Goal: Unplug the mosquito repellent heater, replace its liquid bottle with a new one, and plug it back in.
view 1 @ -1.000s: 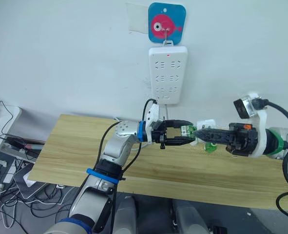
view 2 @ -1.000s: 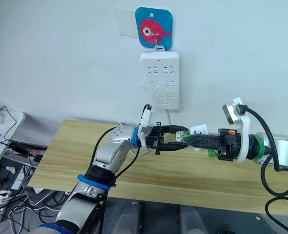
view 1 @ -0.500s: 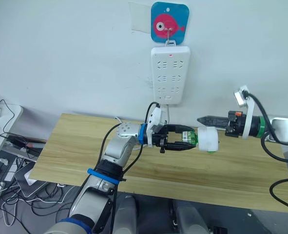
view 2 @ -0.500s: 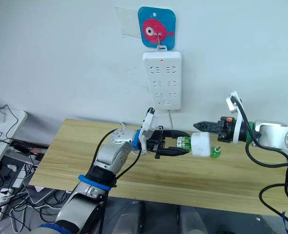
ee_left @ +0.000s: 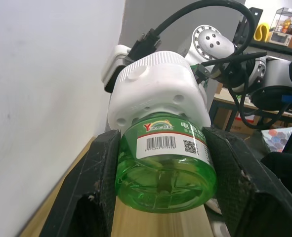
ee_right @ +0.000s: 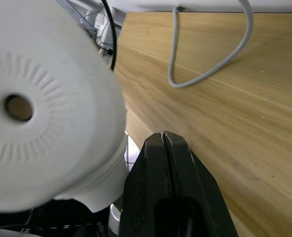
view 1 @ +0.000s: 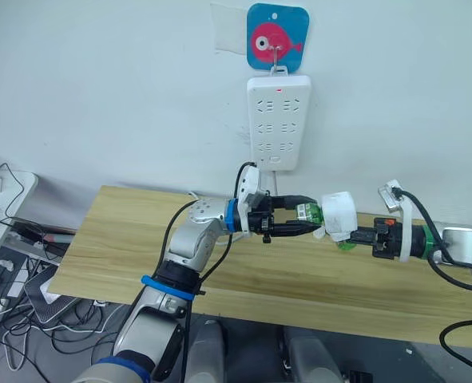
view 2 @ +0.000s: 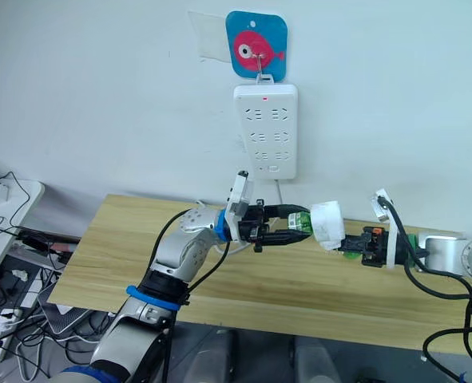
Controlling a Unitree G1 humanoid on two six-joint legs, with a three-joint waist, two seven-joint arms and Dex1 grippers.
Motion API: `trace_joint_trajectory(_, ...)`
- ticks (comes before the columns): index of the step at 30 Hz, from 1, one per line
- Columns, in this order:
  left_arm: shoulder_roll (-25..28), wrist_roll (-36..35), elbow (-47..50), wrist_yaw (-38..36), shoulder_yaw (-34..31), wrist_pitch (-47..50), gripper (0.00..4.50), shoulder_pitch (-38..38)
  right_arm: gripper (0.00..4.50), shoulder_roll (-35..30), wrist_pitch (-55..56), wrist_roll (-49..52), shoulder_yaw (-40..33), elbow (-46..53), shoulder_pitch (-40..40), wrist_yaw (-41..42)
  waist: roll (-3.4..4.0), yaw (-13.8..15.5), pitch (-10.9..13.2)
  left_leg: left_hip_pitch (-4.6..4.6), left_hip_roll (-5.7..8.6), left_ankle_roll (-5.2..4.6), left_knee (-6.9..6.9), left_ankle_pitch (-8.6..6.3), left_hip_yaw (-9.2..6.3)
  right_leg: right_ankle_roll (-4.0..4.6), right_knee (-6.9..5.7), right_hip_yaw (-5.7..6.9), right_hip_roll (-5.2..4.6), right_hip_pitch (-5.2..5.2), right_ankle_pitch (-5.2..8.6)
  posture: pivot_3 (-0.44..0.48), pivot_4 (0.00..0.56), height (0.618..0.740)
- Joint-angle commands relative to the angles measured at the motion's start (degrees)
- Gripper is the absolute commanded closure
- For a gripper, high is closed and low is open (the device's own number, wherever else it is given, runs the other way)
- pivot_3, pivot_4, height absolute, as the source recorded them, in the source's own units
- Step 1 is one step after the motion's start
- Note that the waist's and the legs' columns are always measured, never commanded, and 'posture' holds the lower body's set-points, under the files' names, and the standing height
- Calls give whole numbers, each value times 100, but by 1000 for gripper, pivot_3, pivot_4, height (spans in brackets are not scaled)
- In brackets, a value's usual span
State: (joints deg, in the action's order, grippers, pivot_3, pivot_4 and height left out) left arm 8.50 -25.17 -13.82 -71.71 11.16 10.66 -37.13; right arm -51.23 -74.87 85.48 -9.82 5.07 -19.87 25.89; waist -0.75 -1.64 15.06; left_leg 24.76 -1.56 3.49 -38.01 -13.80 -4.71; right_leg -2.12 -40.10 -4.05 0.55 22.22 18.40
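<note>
Green translucent plastic marks the liquid bottle (ee_left: pixel 166 163), which our left gripper (view 1: pixel 299 218) clamps across its round body, one black finger (ee_left: pixel 94 192) pressed to each side; the mosquito repellent heater (view 1: pixel 338 214) sits screwed on the bottle's neck, held in the air over the middle of the wooden table (view 1: pixel 140 255), below the white power strip (view 1: pixel 277 120) that hangs on the wall under a blue fish hook plate (view 1: pixel 276 37); our right gripper (ee_right: pixel 164 148) has its two fingers pressed flat together with nothing between them, its tips just under and beside the heater's far-right end; we judge the step in hand to be parting heater from bottle, so the right fingers would have to spread and take the white shell by its flanks, square to the bottle's axis, then turn while the left keeps its clamp firm; a crooked hold would likely slip on that smooth rounded shell; the heater is glossy moulded plastic, dome-like, with fine radial ribs around a small round hole (ee_right: pixel 18 107) at its end; the bottle is smooth, with a white printed label bearing a barcode, and looks slick under hard pads; the tabletop shows a pale wood grain, and a grey cable (ee_right: pixel 205 64) loops across it.
</note>
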Motion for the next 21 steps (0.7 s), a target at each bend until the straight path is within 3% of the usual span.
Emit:
trace_joint_trajectory(1,-46,219,-102,166,44,-178,2259,-82,4472,-1,-80,1230,-186,555,9,-193,0,-3,0,0,3,0,0,0,0,0,-2,0,1,0,0,-10,221,740)
trace_joint_trajectory(7,-15,373,-304,127,147,-439,2259,-131,4472,-475,286,2703,-64,919,274,-709,0,-6,0,-1,2,-1,2,1,0,0,-1,2,7,0,0,-19,214,740)
trace_joint_trajectory(21,-56,230,-228,97,158,-361,2259,-125,4472,-785,604,2692,9,1220,635,-814,0,-10,-1,-1,2,-1,0,1,-1,0,-2,2,9,0,0,-23,207,740)
